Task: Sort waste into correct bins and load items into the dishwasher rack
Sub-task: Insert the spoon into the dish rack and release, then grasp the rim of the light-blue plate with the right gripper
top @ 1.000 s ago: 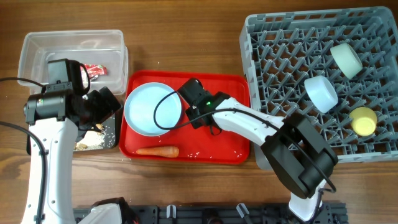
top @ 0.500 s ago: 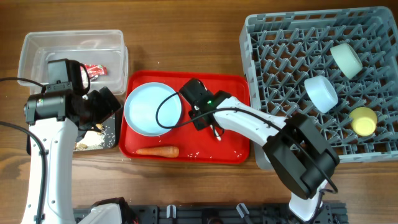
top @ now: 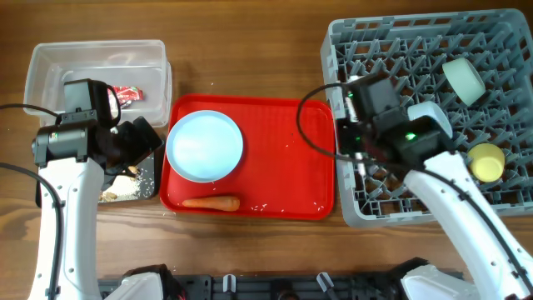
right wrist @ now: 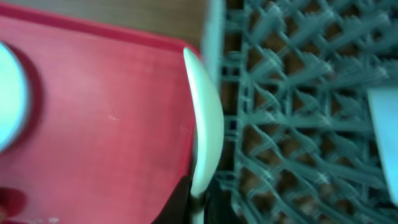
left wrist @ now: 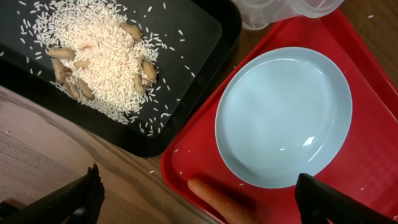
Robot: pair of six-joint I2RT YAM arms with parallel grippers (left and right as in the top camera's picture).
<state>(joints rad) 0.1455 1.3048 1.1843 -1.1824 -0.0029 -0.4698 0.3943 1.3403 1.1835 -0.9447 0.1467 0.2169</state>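
My right gripper [top: 353, 150] is shut on the white plastic spoon [right wrist: 205, 130] and holds it over the left edge of the grey dishwasher rack [top: 500, 196], as the right wrist view [right wrist: 199, 208] shows. My left gripper [top: 140, 140] is open and empty above the black tray [top: 150, 179]; in the left wrist view [left wrist: 199, 202] the carrot shows at the bottom edge. The light-blue plate [top: 205, 146] and the carrot [top: 211, 202] lie on the red tray [top: 291, 167]. The red-and-white wrapper [top: 127, 94] lies in the clear tub [top: 50, 67]. White rice and peanuts lie in the black tray. The tissue is not in view.
In the rack stand a mint bowl [top: 463, 79], a light-blue bowl [top: 430, 125] and a yellow cup [top: 487, 162]. The red tray lies between the black tray and the rack. A few grains are scattered on the red tray.
My right arm has moved from beside the plate on the red tray to the right, to the rack's left edge, carrying the spoon. The left arm has not moved.
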